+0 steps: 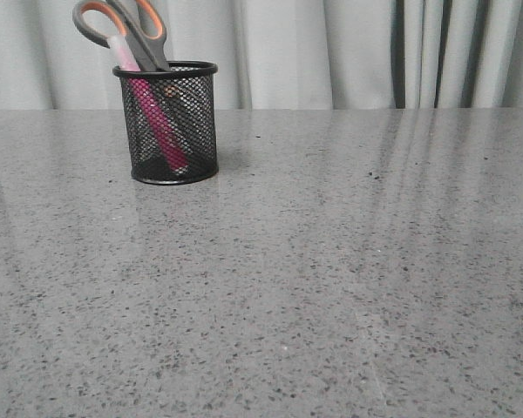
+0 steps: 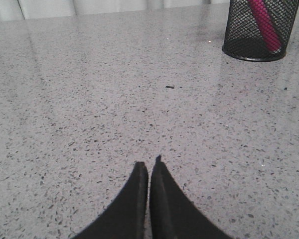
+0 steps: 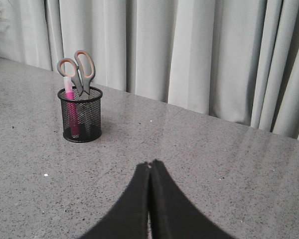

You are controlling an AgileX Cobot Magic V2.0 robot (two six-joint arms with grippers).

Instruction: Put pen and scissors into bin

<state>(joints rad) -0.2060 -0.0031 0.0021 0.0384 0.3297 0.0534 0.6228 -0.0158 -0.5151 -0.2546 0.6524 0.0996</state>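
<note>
The black wire-mesh bin (image 1: 171, 126) stands upright on the grey speckled table at the far left. The magenta pen (image 1: 155, 122) leans inside it, its whitish end above the rim. The scissors (image 1: 131, 30) stand in it blades down, grey and orange handles sticking out above the rim. The bin (image 3: 80, 115), pen (image 3: 71, 112) and scissors (image 3: 78, 69) also show in the right wrist view; the left wrist view shows the bin's lower part (image 2: 259, 32) with the pen (image 2: 265, 22). My left gripper (image 2: 149, 162) is shut and empty, far from the bin. My right gripper (image 3: 151, 163) is shut and empty, also far away. Neither arm shows in the front view.
Pale pleated curtains (image 1: 331, 52) hang behind the table's far edge. The grey speckled tabletop (image 1: 331, 279) stretches in front of and to the right of the bin.
</note>
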